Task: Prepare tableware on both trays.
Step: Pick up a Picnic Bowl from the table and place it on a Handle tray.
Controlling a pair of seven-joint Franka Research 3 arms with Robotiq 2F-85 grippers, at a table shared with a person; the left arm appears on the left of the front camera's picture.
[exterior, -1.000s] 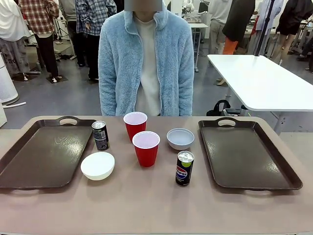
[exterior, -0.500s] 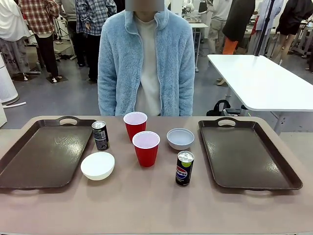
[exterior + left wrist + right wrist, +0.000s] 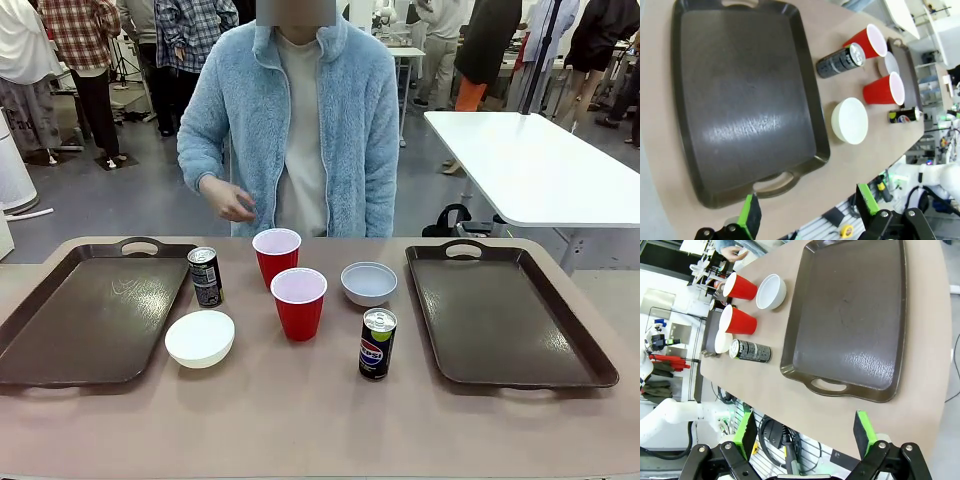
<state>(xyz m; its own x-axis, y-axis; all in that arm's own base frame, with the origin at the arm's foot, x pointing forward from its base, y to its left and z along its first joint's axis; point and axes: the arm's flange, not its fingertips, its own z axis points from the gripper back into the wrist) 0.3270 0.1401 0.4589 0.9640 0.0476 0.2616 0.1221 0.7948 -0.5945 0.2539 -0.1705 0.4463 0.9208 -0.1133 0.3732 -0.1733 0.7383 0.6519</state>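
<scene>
Two dark brown trays lie flat on the table, the left tray (image 3: 90,315) and the right tray (image 3: 505,315), both bare. Between them stand two red cups, one farther (image 3: 277,256) and one nearer (image 3: 298,303). A white bowl (image 3: 200,338), a grey-blue bowl (image 3: 369,283) and two dark cans (image 3: 205,276) (image 3: 377,343) stand there too. My left gripper (image 3: 807,206) hangs open high above the near end of the left tray (image 3: 740,100). My right gripper (image 3: 805,432) hangs open above the near end of the right tray (image 3: 850,315). Neither holds anything.
A person in a light blue fleece stands at the far edge, one hand (image 3: 228,198) raised at waist height behind the cups. A white table (image 3: 530,165) stands behind on the right. People stand farther back.
The person has lifted a hand from their side to in front of their body. Nothing on the table has moved, and both grippers remain open.
</scene>
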